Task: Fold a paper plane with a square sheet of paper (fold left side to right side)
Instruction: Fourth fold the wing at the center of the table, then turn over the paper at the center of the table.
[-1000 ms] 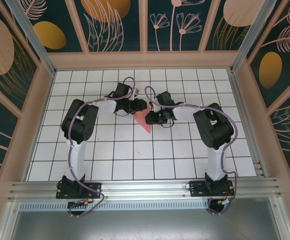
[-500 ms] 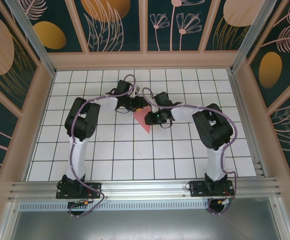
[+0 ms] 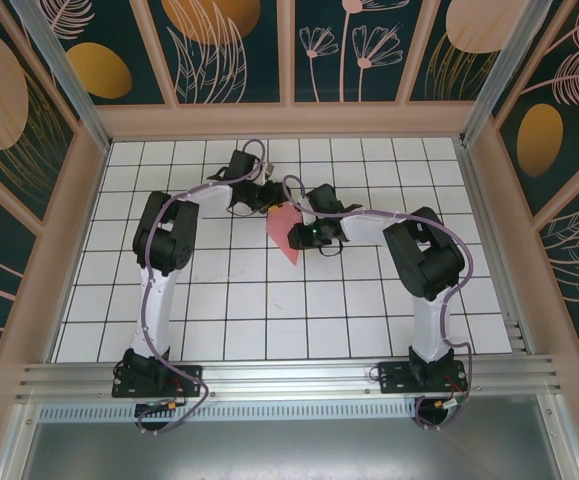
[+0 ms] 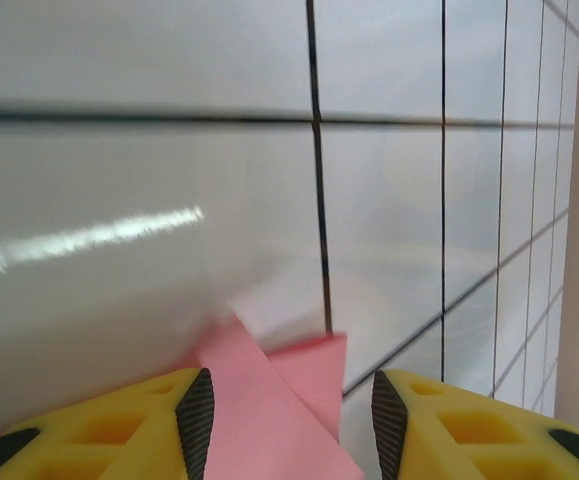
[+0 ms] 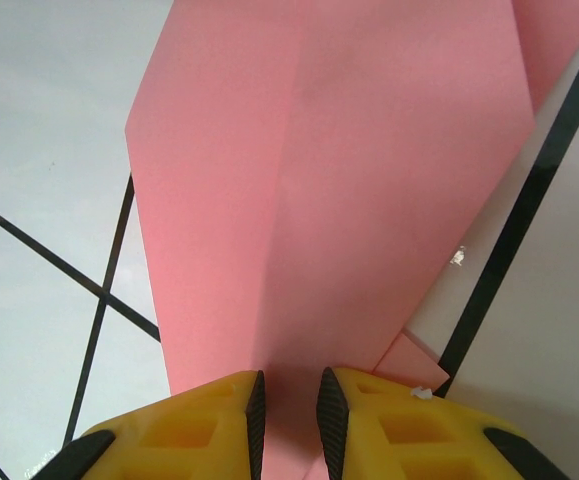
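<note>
The far middle of the table was crowded: the left gripper and the right gripper were set close together over the paper plane, and little passage was left between them. Approach from either side was blocked by the left arm and the right arm. Bare tiles were left free between the arm bases, and outward room was bounded by the wooden frame.

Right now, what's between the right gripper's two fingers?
The folded pink paper: in the right wrist view, its centre crease runs into the gap between the fingers of the right gripper.
</note>
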You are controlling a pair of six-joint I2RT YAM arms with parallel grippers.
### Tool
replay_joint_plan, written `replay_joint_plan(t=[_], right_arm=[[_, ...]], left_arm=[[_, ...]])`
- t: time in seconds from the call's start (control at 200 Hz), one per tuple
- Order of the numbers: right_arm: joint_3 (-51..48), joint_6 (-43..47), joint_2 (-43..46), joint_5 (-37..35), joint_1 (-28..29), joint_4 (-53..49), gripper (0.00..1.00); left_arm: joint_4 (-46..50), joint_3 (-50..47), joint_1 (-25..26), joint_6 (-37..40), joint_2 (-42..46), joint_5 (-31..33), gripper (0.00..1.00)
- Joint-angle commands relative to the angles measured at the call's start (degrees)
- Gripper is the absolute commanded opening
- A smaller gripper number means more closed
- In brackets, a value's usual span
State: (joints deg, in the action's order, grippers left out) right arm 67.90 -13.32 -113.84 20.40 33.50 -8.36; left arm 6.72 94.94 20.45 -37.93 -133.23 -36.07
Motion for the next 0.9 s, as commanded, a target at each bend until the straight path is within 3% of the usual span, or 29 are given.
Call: replay_joint_plan(t=[0.0,0.275,0.626,0.896], right_arm=[[-2.42,1.19,-4.32,-3.1,0.43,-6.28,0.27],[-1.23,-1.19,-1.55,1.45,0.13,-1.99,0.28],[-2.92,-4.93,9.69,7.2,-3.08,5.42,0.41],[-0.85,-6.47,4.72,8.93,-4.58,5.61,0.46]], left_arm=[[0.84,3.67,-2.58,0.94,-1.86,1.95,0.5],[-0.24,0.05,-3.6,2.06,5.78,0.23,0.51],[-8.13,-23.84,-3.73,1.37,25.93,2.13,0.54],[-15.61,-34.78,-3.46,-2.72,30.93,0.04,0.56]])
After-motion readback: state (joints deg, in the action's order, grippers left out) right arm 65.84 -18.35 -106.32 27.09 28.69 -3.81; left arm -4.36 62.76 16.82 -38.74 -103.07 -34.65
